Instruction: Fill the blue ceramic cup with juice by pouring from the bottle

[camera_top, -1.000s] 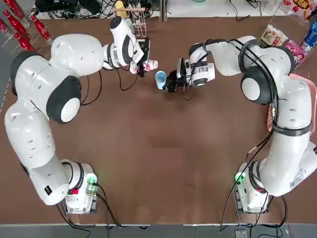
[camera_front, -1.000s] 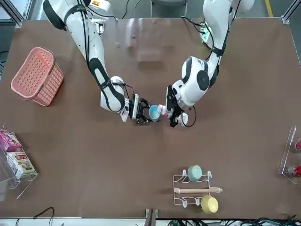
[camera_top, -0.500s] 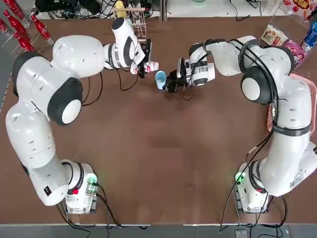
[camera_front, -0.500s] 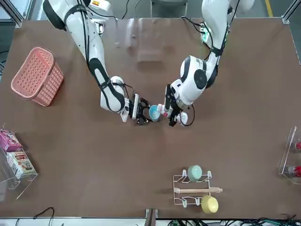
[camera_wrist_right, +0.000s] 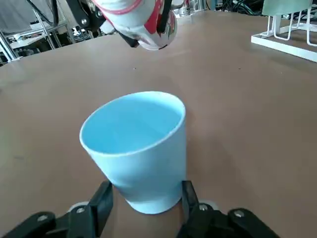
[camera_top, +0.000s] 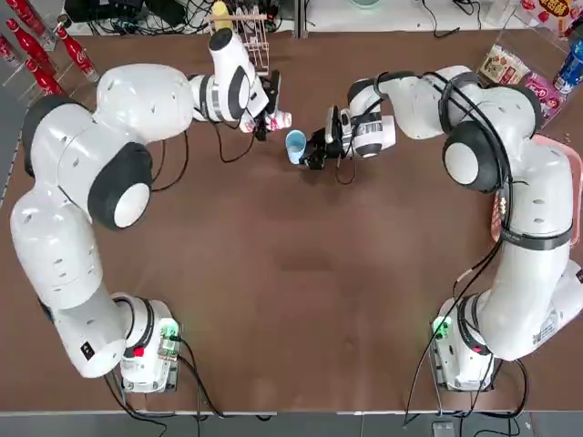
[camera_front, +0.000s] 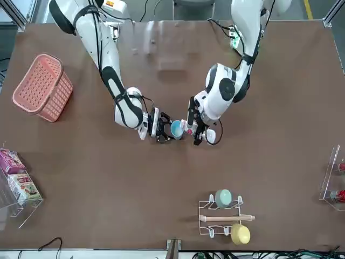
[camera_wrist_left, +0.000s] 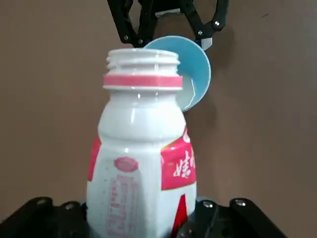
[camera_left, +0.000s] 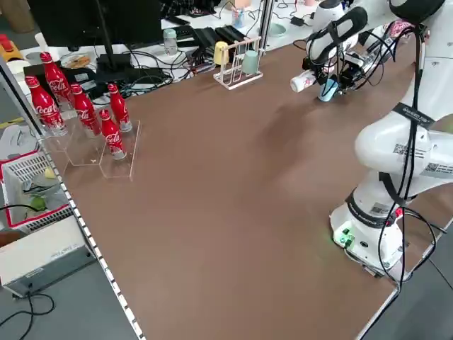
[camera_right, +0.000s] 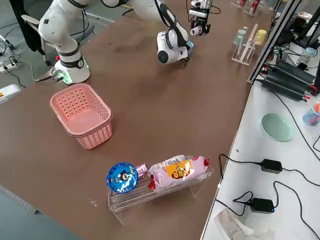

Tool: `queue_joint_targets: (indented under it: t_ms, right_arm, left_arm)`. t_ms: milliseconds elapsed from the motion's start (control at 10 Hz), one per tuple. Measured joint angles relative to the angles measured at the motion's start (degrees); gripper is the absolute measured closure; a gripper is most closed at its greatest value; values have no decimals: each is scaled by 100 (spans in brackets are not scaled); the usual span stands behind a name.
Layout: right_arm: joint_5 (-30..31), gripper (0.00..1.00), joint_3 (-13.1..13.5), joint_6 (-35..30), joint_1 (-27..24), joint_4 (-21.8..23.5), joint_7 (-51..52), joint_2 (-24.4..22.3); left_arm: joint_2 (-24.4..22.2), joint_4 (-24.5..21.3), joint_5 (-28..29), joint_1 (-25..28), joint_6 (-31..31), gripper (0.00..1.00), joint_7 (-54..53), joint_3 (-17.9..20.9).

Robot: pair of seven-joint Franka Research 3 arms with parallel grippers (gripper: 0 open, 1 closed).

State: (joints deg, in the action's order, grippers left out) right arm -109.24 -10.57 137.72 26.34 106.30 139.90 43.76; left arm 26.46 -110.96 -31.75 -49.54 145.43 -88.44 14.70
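Note:
The blue ceramic cup [camera_top: 294, 146] [camera_wrist_right: 136, 146] is held upright above the brown table, and my right gripper [camera_top: 311, 150] [camera_wrist_right: 143, 198] is shut on its lower wall. The bottle [camera_top: 275, 119] [camera_wrist_left: 143, 158], white with a red label and an uncapped mouth, is tipped on its side in the air. My left gripper [camera_top: 259, 120] [camera_wrist_left: 143, 215] is shut on its body. Its mouth points at the cup [camera_wrist_left: 194, 69] from just beside the rim. The bottle [camera_wrist_right: 141, 22] hangs above and behind the cup. No liquid shows in the cup or at the mouth.
A wire rack [camera_front: 223, 217] with a mint cup and a yellow cup stands near the far edge. A pink basket [camera_front: 43, 86] sits on the robot's right. Red cola bottles [camera_left: 78, 106] stand at the far left corner. Snack packs lie in a clear tray [camera_right: 160, 175].
My left wrist has shifted slightly to the right, toward the cup. The tipped bottle and the held cup stay almost where they were.

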Motion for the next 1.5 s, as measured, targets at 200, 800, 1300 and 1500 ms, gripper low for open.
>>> queue_joint_targets:
  t_ms: [200, 800, 1300, 1500]
  right_arm:
    - [0, 35, 0, 0, -2, 18, 0, 0]
    - [0, 36, 0, -40, -10, 49, 0, 0]
    - [0, 38, -35, -67, -12, 57, 0, 0]
    - [0, 38, -46, -68, -15, 60, 0, 0]
  left_arm:
    - [33, 30, 184, -4, -5, 64, 194, 0]
    - [157, 207, 679, -89, -65, 64, 670, 0]
    - [213, 257, 932, -134, -65, 64, 895, 4]
    - [230, 274, 1019, -159, -65, 64, 919, 4]
